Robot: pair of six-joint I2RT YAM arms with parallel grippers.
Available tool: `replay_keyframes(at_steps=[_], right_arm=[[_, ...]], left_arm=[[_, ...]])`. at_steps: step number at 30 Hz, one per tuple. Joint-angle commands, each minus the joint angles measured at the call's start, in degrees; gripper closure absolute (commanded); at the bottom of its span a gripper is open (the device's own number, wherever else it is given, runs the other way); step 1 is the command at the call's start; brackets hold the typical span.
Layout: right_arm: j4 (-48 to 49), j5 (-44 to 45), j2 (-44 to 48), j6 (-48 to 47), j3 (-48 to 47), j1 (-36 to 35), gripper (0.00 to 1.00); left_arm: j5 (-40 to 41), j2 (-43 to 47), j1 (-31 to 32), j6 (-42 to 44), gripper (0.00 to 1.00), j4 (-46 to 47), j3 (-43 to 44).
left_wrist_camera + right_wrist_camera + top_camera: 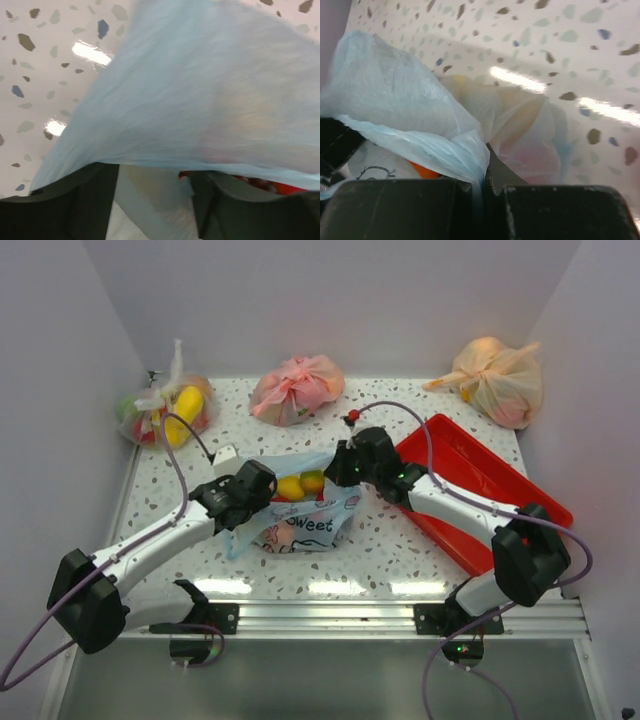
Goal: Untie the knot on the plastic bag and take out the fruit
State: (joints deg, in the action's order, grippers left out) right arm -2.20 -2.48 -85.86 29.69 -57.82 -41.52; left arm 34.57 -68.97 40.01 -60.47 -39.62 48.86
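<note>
The light blue plastic bag [300,522] with a dark print lies at the table's middle, its top spread open between my two grippers. Yellow fruit [291,487] shows in the opening, and an orange one [422,171] shows in the right wrist view. I cannot make out a knot. My left gripper [258,490] is at the bag's left edge; in its wrist view the fingers [95,200] stand apart with blue film [200,100] draped over and between them. My right gripper [345,468] is shut on a fold of the bag's right edge [465,155].
A red tray [500,490] lies right of the bag, under the right arm. A pink knotted bag [297,390] sits at the back middle, an orange bag [500,380] at the back right, and a clear bag of fruit [165,410] at the back left.
</note>
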Motion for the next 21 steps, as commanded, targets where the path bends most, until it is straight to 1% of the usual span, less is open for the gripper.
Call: replay_keyframes(at_steps=[1,2,3,4,6,7,9,10,12,13,14,16,17,18,19,20,21], right_arm=[[5.4,-4.0,2.8,6.3,3.1,9.0,1.00],[6.3,-6.1,2.7,7.5,4.0,10.6,1.00],[7.0,-6.8,2.3,8.4,4.3,13.3,1.00],[7.7,-7.2,1.9,10.1,4.4,14.5,1.00],[8.3,-8.6,0.4,11.9,4.7,17.6,1.00],[9.1,-9.0,0.2,13.6,4.8,18.5,1.00],[9.8,-9.9,-0.8,14.9,5.3,20.1,1.00],[9.7,-10.0,-1.8,15.0,4.9,20.2,1.00],[8.0,-10.4,-2.5,12.3,3.0,20.2,1.00],[6.4,-11.1,-3.2,11.4,2.3,20.2,1.00],[5.9,-12.2,-3.4,10.7,1.3,20.1,1.00],[4.1,-14.6,-3.0,6.9,0.4,19.9,1.00],[3.0,-14.7,-2.6,5.2,-0.6,19.5,0.95],[2.4,-14.5,-2.0,1.9,-1.3,18.5,0.90],[-1.8,-13.8,-1.5,0.1,-2.0,18.0,0.73],[-3.5,-13.2,-0.4,-1.6,-3.6,17.2,0.63],[-7.0,-12.0,0.3,-4.8,-4.5,15.8,0.54]], left_arm=[[0.6,4.9,-5.6,4.7,0.45,0.8,-3.1],[-0.4,5.8,-9.0,5.9,0.48,1.5,-5.0],[-1.7,6.6,-10.4,6.9,0.52,2.2,-5.6],[-2.0,8.1,-11.7,9.2,0.59,2.3,-6.1],[-2.1,9.2,-14.2,11.5,0.65,1.9,-6.2],[-2.1,10.1,-15.1,13.7,0.71,1.6,-5.8],[-2.1,11.0,-17.9,16.2,0.77,0.9,-5.4],[-2.3,12.1,-18.9,18.8,0.85,1.0,-5.4],[-4.0,13.3,-21.7,22.8,0.93,1.6,-5.5],[-5.1,14.1,-22.4,24.2,1.00,1.9,-5.5],[-6.6,14.6,-22.9,25.6,1.00,2.4,-5.4],[-12.9,15.9,-22.9,28.8,1.00,4.3,-5.3],[-18.0,16.3,-22.8,29.8,1.00,5.1,-5.2],[-20.0,16.8,-22.8,30.8,1.00,6.2,-5.1],[-22.0,17.5,-22.8,31.0,1.00,6.8,-5.0],[-25.7,17.9,-22.9,31.4,1.00,7.4,-5.0],[-27.1,18.4,-22.8,31.5,1.00,8.2,-4.9]])
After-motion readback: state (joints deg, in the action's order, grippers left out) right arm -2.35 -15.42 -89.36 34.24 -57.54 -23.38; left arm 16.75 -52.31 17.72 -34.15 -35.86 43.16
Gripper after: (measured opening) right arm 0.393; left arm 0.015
